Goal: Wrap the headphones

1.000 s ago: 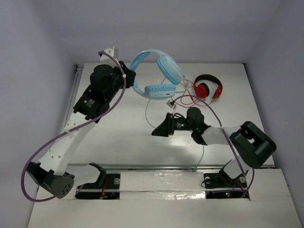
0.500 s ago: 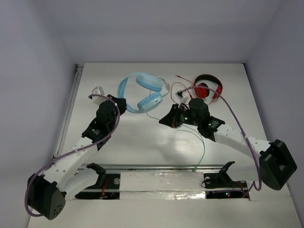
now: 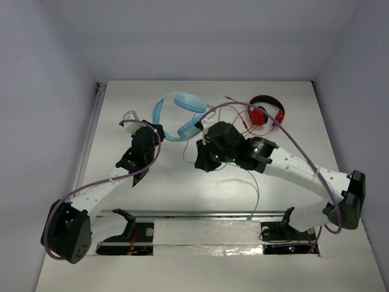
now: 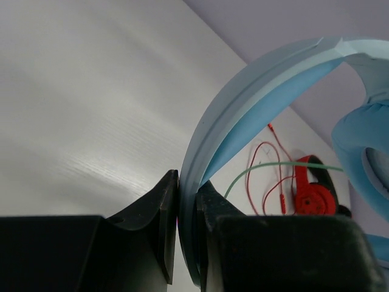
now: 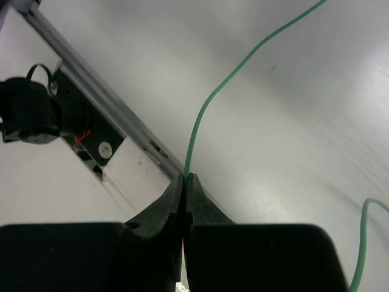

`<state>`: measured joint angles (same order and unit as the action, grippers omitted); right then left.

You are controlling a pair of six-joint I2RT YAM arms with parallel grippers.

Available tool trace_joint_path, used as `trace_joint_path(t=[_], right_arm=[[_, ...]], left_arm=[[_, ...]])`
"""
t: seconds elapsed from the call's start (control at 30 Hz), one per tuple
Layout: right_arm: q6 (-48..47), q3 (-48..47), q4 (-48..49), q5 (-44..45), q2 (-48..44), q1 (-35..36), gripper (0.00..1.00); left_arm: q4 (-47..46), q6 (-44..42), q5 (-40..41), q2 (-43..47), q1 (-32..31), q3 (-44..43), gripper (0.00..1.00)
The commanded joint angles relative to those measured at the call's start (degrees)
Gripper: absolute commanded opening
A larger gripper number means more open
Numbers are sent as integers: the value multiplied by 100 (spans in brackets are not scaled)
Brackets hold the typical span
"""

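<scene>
The light blue headphones (image 3: 180, 114) hang tilted over the far middle of the table. My left gripper (image 3: 160, 129) is shut on their headband (image 4: 255, 91), which passes between its jaws; one earcup (image 4: 364, 158) shows at the right of the left wrist view. My right gripper (image 3: 200, 163) sits just right of the headphones, shut on the thin pale green cable (image 5: 243, 61). The cable leaves the fingertips of the right gripper (image 5: 187, 177) and runs off over the table. Its loose end trails to the near rail (image 3: 251, 214).
Red-and-black headphones (image 3: 265, 112) with a red cable (image 4: 267, 176) lie at the far right, close behind my right arm. A metal rail (image 3: 200, 214) and the arm bases run along the near edge. White walls enclose the table.
My left gripper has carried the headphones down and to the left, closer to the table. My right gripper has closed on the cable and risen a little and now sits close to the earcups.
</scene>
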<state>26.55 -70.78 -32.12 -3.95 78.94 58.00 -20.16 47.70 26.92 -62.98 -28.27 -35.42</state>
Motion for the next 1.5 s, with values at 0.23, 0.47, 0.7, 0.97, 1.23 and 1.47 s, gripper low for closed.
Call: trace_joint_path(t=[0.23,0.47,0.7,0.97,1.23,1.47], right_arm=[[-1467,-2650,-2193,1800,850,-43,0],[-1547,-3152,-2299,2644,1036,-165,0],[-1819,-2608,-1238,3058,729,-622,0],[-1706,-1606,64,2706,140,-1193,0],[-1030,298,2199,2154,-958,-1616,0],[-554,1382,3440,1872,-1486,-1879,0]], left_arm=[[-498,-1016,-2048,-267,15,237,0],[55,-1518,-3270,-22,15,273,0],[249,-1413,-4159,443,15,272,0],[723,-1387,-4556,936,15,88,0],[1321,-1413,-3756,1297,120,-404,0],[1656,-1545,-3764,1244,173,-975,0]])
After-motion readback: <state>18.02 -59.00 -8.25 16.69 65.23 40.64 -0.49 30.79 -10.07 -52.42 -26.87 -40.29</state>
